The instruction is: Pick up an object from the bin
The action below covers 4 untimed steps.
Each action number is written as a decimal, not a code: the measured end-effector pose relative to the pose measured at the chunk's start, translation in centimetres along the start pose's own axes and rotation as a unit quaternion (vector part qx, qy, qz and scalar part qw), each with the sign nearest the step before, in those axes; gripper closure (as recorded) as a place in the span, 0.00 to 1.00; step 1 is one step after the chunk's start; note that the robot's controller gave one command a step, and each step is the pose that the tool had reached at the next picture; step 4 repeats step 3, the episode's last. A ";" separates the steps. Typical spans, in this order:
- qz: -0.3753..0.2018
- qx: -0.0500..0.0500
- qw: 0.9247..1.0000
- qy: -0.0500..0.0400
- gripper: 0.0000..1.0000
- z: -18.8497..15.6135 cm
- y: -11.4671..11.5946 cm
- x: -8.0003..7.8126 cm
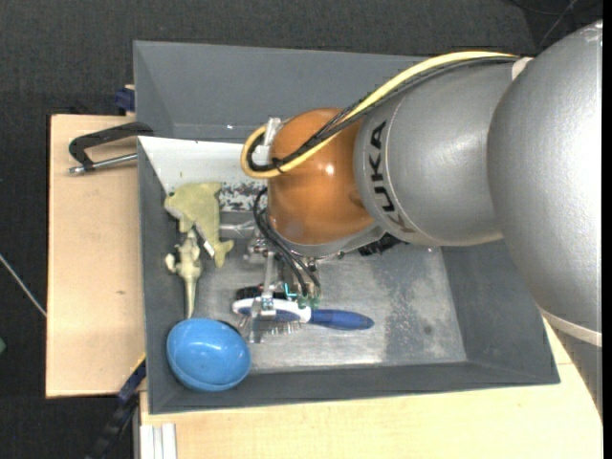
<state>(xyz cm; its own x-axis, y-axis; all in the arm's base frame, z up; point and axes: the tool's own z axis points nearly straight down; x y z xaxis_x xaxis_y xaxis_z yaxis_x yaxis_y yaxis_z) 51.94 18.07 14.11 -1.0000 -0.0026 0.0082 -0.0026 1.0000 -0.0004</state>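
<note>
Mid-pick at the bin: my claw (279, 299) hangs low over the floor of the grey bin (316, 75), toward the floor's 6 o'clock side. It is directly above the white head end of a blue-handled brush (337, 320). The brush lies flat, its handle running out toward 3 o'clock from me. Whether my claw is open or closed I cannot tell, because my own orange wrist cover (311, 189) and cables crowd the view above it. As I judge it, the approach is done, while the grasp is unconfirmed and the lift has not begun. A blue egg-shaped shell (207, 354) sits near my 8 o'clock, in the bin's corner. A pale yellow plastic figure (196, 223) lies toward 10 o'clock, well apart from the brush.
</note>
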 end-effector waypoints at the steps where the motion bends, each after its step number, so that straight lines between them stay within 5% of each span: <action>1: 0.026 -0.005 1.000 -0.003 0.00 6.9 -6.4 -2.9; 2: 0.023 -0.004 1.000 -0.012 1.00 6.5 -6.3 -3.2; 3: 0.030 -0.002 1.000 -0.010 1.00 -6.1 -8.3 -2.0; 4: 0.030 -0.002 1.000 -0.010 1.00 -6.1 -8.3 -2.0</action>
